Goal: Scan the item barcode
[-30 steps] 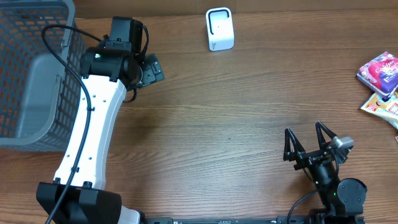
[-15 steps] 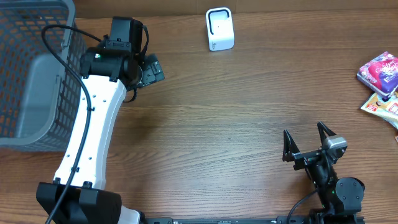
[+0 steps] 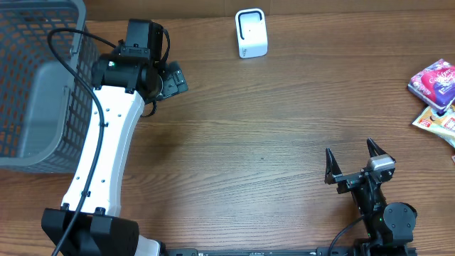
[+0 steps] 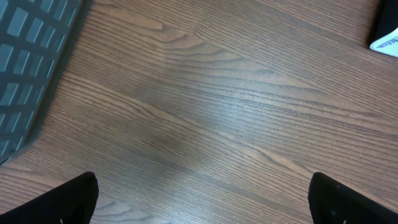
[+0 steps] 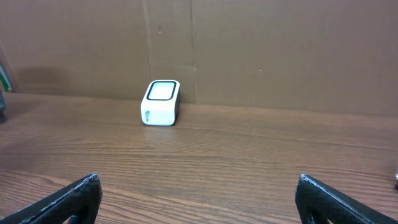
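Note:
The white barcode scanner (image 3: 251, 33) stands at the far edge of the table, and it faces me in the right wrist view (image 5: 161, 102). Two packaged items lie at the right edge: a pink pack (image 3: 434, 78) and an orange-and-white pack (image 3: 435, 118). My right gripper (image 3: 350, 151) hovers open and empty over the wood near the front right, far from both packs. Beside the basket at the far left, my left gripper (image 3: 142, 30) is open over bare wood (image 4: 202, 199) with nothing between its fingers.
A grey mesh basket (image 3: 35, 78) fills the far left corner, and its wall shows at the left of the left wrist view (image 4: 25, 62). A brown cardboard wall (image 5: 249, 50) backs the table behind the scanner.
The right gripper has shifted and turned slightly near the front right. The left arm has not moved.

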Motion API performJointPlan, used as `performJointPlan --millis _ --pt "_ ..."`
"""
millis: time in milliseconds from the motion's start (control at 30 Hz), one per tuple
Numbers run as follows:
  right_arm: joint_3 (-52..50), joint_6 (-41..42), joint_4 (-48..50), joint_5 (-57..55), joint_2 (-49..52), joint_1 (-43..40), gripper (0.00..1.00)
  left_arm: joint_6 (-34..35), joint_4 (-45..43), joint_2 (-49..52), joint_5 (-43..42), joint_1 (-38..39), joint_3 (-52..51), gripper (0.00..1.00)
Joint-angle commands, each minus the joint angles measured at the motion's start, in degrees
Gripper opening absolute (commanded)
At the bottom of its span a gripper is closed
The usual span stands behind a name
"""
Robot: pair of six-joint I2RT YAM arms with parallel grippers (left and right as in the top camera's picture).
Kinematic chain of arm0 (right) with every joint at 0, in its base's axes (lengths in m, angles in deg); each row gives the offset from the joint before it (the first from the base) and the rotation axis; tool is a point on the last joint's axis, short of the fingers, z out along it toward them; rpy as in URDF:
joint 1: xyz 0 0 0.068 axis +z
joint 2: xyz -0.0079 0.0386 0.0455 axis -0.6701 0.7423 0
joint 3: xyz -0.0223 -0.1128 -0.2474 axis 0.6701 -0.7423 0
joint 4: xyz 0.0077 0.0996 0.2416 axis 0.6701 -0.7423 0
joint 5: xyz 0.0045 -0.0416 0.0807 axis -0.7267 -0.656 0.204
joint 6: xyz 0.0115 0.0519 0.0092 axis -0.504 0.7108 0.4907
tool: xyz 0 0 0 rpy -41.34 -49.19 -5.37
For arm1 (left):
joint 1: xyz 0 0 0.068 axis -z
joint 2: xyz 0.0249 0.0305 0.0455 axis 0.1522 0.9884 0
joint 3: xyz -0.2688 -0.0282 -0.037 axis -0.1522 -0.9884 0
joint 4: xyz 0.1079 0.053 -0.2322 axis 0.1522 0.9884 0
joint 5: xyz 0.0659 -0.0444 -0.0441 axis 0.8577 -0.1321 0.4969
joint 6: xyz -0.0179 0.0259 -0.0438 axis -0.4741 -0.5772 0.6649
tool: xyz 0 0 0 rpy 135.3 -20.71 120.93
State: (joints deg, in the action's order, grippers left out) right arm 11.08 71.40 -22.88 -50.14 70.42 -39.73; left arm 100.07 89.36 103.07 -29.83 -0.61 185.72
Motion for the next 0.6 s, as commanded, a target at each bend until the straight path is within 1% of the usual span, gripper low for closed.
performJointPlan --millis 0,133,267,567 --pt "-0.59 -0.52 0.00 -0.76 -0.68 0.04 1.00 1.20 -0.04 0.35 0.76 -0.24 0.26 1.00" --pt "-0.59 -0.31 -0.09 -1.03 -0.68 0.04 1.00 1.20 -0.04 0.35 0.76 -0.24 0.26 1.00" --pt "-0.57 3.93 -0.39 -3.89 -0.68 0.04 1.00 1.20 -0.07 0.35 0.76 -0.24 0.26 1.00" --pt "-0.57 3.87 -0.59 -5.29 -0.68 0.04 1.00 1.20 -0.04 0.35 0.76 -0.24 0.26 1.00"
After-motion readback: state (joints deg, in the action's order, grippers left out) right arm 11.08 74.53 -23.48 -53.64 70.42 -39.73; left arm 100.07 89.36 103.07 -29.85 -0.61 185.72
